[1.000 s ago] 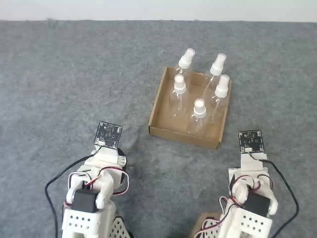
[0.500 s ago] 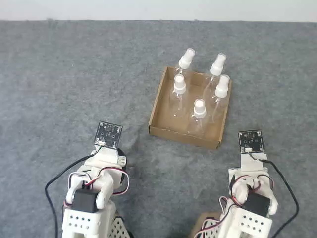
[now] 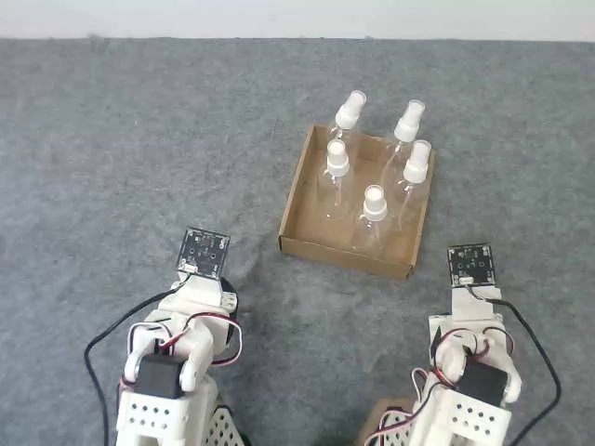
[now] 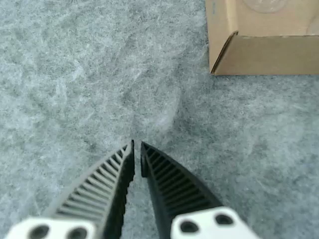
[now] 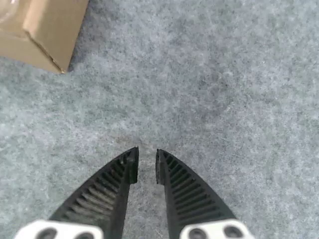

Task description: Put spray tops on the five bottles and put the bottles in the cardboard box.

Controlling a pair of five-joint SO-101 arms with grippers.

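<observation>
Left gripper [image 4: 137,146]: fingers all but pressed together, holding nothing, tips over the grey mat [image 4: 75,74].
Right gripper [image 5: 145,155]: fingers close, a narrow slit between them, holding nothing.
Cardboard box [image 3: 296,190]: ahead of both sets of fingertips, to the right of the left ones and the left of the right ones, well apart from each.
Five bottles [image 3: 374,223]: upright in the box, a white spray top [image 3: 337,158] on each.
</observation>
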